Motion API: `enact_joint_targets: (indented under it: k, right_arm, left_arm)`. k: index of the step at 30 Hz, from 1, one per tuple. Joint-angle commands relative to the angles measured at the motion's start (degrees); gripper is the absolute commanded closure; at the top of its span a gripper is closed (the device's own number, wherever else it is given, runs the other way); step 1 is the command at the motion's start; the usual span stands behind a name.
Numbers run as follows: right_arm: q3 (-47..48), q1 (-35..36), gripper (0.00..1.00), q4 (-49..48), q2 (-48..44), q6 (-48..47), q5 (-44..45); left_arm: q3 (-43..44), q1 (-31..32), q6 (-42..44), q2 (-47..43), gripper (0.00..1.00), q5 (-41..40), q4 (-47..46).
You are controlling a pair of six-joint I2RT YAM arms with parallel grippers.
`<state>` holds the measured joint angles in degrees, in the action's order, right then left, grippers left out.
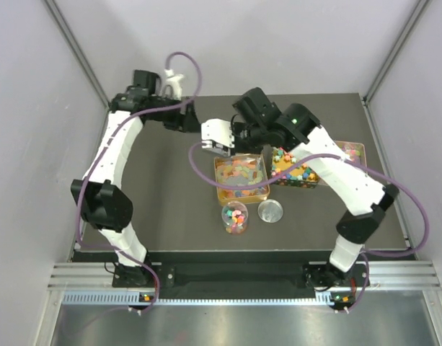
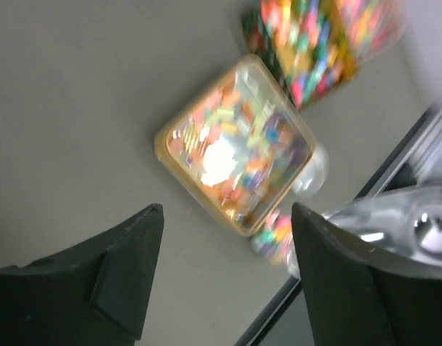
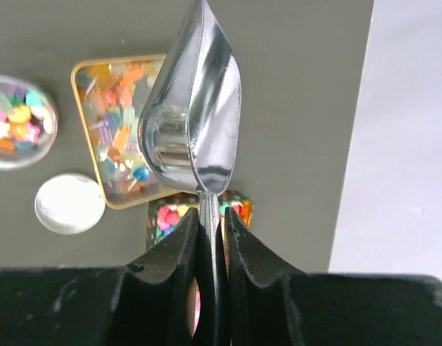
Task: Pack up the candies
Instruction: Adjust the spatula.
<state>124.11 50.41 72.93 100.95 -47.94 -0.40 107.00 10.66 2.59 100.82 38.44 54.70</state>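
The candies (image 1: 240,176) are tiny wrapped pieces in pink, orange, yellow, green and blue, some pale. Many lie loose in a square, amber-rimmed tray (image 1: 216,180) with rounded corners. More fill a small round clear jar (image 1: 235,218) at its 7 o'clock and a clear tub (image 1: 296,169) at its 3 o'clock. A round silver lid (image 1: 270,210) lies flat at the tray's 5 o'clock on the dark matte table (image 1: 163,202). The right gripper (image 3: 212,216) pinches the thin handle of a shiny, curved metal scoop (image 3: 195,122). The left gripper (image 2: 228,213), at the tray's 11 o'clock, has its fingers spread, holding nothing.
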Motion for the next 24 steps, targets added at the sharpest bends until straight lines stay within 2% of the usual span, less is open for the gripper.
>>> enact_joint_targets:
  k: [1,2,3,4,5,7,10,17,20,21,24]
  right_arm:
    - [-11.6,2.5,1.00,-11.3,-14.8,-6.9,4.2]
    - [-20.1,3.6,1.00,-13.9,-17.5,-10.9,6.5]
    - [-23.4,4.0,1.00,-17.4,-19.7,-12.6,7.5]
    - [-26.1,4.3,1.00,-18.2,-22.7,-13.8,8.2]
    - [-30.9,4.9,1.00,-19.0,-24.1,-15.8,9.9]
    - [-36.0,5.5,1.00,-25.2,-28.9,-17.9,11.5]
    - [-42.2,7.2,1.00,-31.0,-32.0,-23.1,14.5]
    - [-44.4,9.3,1.00,-36.3,-31.2,-29.3,17.5]
    - [-44.6,9.7,1.00,-38.8,-30.6,-30.5,17.9]
    - [-44.2,9.9,1.00,-38.8,-30.5,-30.5,18.0]
    - [-43.3,10.2,1.00,-39.1,-29.7,-30.6,17.9]
  left_arm:
    - [-10.0,-16.4,-27.3,-1.4,0.29,21.8,-11.2]
    - [-14.2,-17.8,-36.1,-1.7,0.33,33.9,-18.8]
    - [-23.3,-18.6,-46.4,-2.0,0.38,40.1,-37.8]
    - [-27.4,-18.4,-66.8,-2.2,0.42,43.6,-51.3]
    - [-28.7,-18.4,-65.4,-2.3,0.42,46.3,-52.0]
    - [-27.4,-17.3,-56.8,-2.1,0.43,47.5,-41.3]
    - [-28.1,-14.6,-55.6,-2.6,0.41,49.8,-37.9]
    - [-30.8,-7.7,-58.5,-4.7,0.42,50.7,-42.3]
    - [-33.1,-6.1,-60.2,-6.0,0.50,49.9,-44.1]
    - [-33.7,-5.8,-60.4,-6.5,0.57,49.6,-44.7]
    - [-35.3,-5.4,-61.7,-6.9,0.60,48.9,-46.2]
